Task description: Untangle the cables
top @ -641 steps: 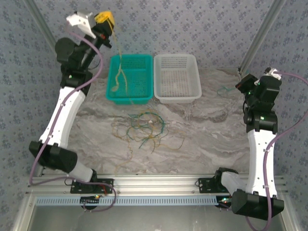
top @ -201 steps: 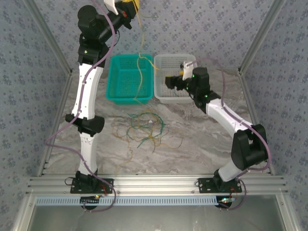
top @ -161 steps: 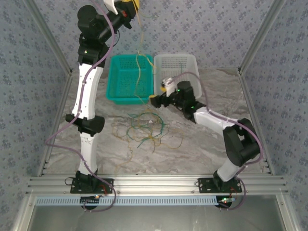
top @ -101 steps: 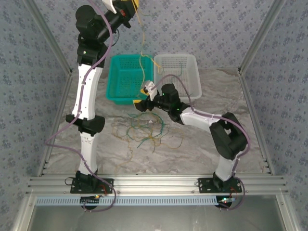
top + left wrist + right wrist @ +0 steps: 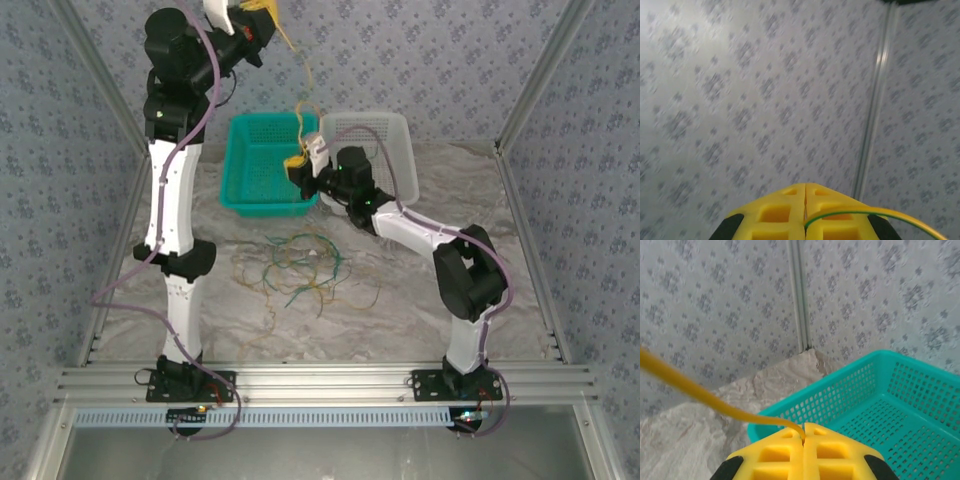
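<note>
A yellow-tan cable [image 5: 305, 75] hangs in the air between both grippers. My left gripper [image 5: 262, 8] is raised high at the top of the top external view, shut on the cable's upper end [image 5: 880, 213]. My right gripper [image 5: 297, 163] hovers over the teal basket's [image 5: 240, 170] right side, shut on the cable's lower end [image 5: 715, 399]. A tangle of dark green and yellow-tan cables [image 5: 295, 268] lies on the marble table in front of the baskets.
A white basket [image 5: 400, 135] stands right of the teal one; the right arm reaches across it. The teal basket's mesh [image 5: 890, 405] lies just below my right gripper. Patterned walls and metal posts [image 5: 535, 75] close in the back.
My right arm swung from the far right across the white basket and closed on the hanging cable's lower end, lifting it over the teal basket. My left gripper stayed high with the cable.
</note>
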